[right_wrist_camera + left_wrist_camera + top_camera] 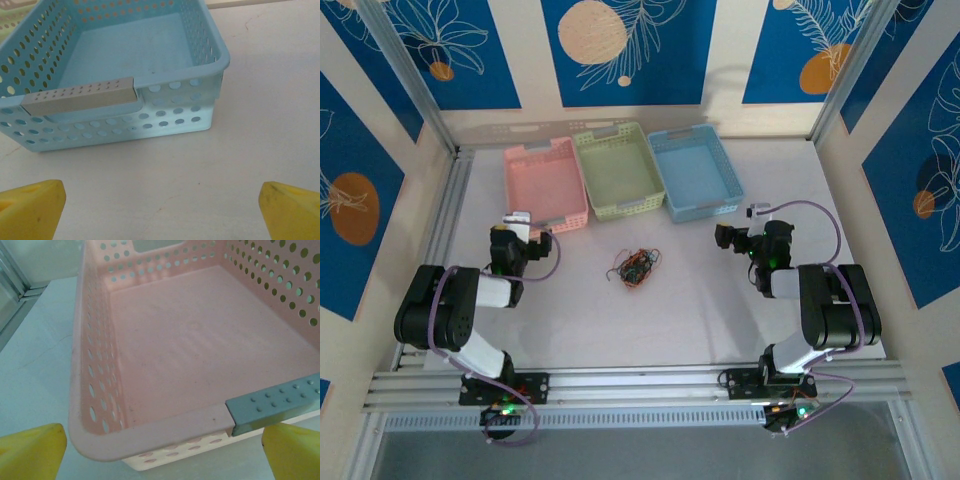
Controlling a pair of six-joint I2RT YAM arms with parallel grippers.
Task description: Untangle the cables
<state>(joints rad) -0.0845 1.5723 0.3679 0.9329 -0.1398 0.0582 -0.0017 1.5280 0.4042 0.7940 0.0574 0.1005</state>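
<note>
Multicoloured cables (635, 268), one tangled knot

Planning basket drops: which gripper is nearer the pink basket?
Left. The left gripper is at the near rim of the pink basket; the right gripper is far to its right, facing the blue basket.

The cables (635, 267) lie knotted together mid-table, black, red, orange, green.

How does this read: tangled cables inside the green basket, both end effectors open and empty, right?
One thing is wrong: the cables lie on the table in front of the green basket, not inside it, as the top external view shows. The left end effector and right end effector are open and empty.
</note>
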